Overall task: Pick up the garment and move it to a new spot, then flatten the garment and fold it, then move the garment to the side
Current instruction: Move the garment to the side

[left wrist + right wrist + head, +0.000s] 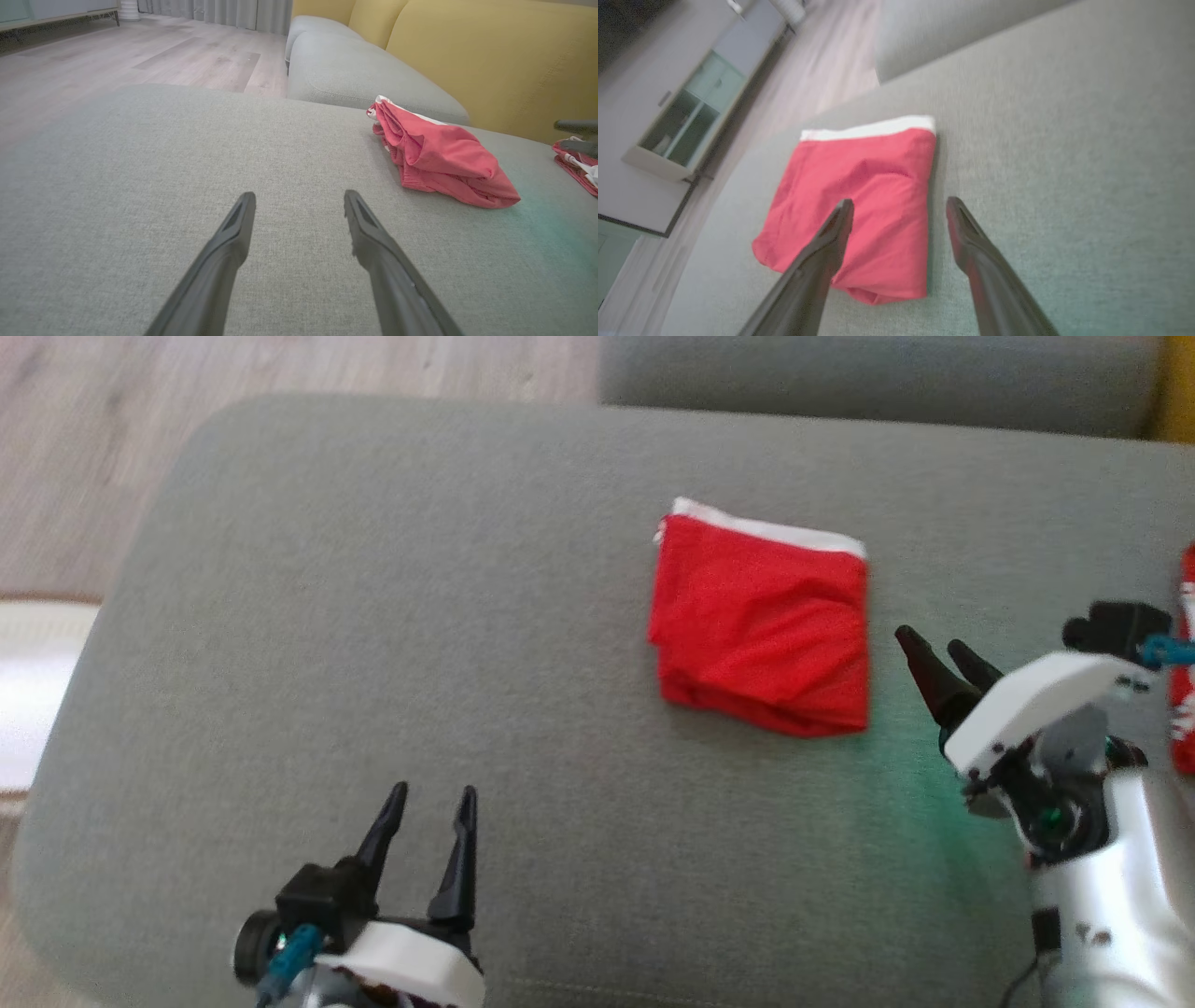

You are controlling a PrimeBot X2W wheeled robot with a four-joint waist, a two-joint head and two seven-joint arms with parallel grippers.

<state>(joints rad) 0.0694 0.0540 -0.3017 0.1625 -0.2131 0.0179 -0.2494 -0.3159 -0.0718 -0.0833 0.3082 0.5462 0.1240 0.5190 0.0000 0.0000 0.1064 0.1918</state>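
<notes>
so the garment (pixel 761 625) is sitting folded into a chunky little square on the grey cushion (pixel 373 616), red with a white band along the edge farthest from both claws. right claw (pixel 927 639) is spread open with nothing in it, tips just beside the garment's side edge, not touching as far as i can tell. on its own wrist cam one finger (pixel 824 247) hangs over the red cloth and the other over bare cushion, so that side edge runs between them. left claw (pixel 435 790) is spread too, empty, with the garment well apart from it, ahead and off to its right.

handling-wise it looks like thin, light, floppy fabric. zero stiffness, so it'll sag, and the layers will want to slide apart and undo the fold if you only nip the top one. not fragile, maybe a bit slick. i'd go for the fat folded edge at the corner closest to the right claw, get a finger under the whole stack and pinch all the layers together. since it reads as folded, my guess is what's left is shifting it to the side, so a low short carry beats a big swing. there's another red and white cloth (pixel 1186 653) on the far side of the right claw, don't snag that.
</notes>
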